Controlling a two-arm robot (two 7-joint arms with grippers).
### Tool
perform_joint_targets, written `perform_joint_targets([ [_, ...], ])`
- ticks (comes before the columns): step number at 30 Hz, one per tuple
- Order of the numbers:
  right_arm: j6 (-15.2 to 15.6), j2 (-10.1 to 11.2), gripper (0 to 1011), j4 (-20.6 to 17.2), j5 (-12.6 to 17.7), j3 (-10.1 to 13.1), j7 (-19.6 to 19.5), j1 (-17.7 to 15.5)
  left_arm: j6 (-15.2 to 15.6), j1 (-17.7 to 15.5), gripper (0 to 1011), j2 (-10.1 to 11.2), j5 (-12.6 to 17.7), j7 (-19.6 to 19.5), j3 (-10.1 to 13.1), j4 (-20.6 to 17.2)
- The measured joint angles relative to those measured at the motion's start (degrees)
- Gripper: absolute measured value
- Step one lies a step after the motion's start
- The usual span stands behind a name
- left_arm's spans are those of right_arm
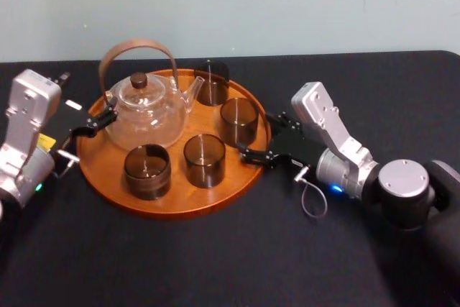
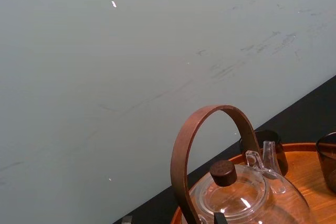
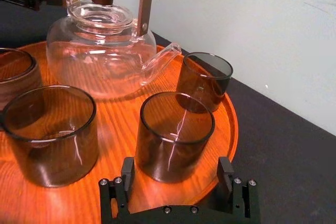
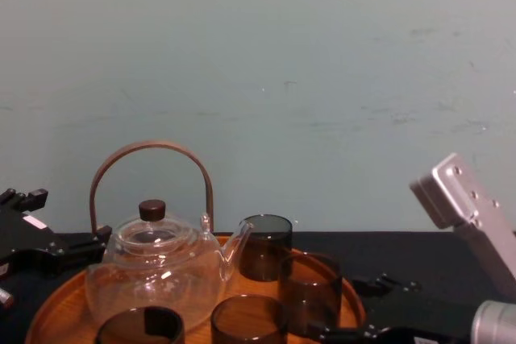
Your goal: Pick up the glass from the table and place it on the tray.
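We count four dark glasses on one round wooden tray: one at its far edge, one by its right edge, one near its front edge and one at its front left. There is one clear glass teapot with a single arched handle and one lid knob, standing on the tray's left half. We also count one black surface and two end effectors, the left end effector at the tray's left edge and the right end effector at its right edge.
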Motion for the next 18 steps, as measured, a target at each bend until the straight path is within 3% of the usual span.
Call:
perform_joint_targets([
  [11, 3.07, 4.21, 1002, -9.19, 1.56, 2.32, -1.21, -5.66, 0.00, 0.00, 1010, 0.00, 0.00, 0.00, 0.00, 0.00],
  [18, 4.35, 6.92, 1002, -14.16, 2.54, 5.47, -3.64, -9.35, 0.00, 0.00, 1009, 0.00, 0.00, 0.00, 0.00, 0.00],
])
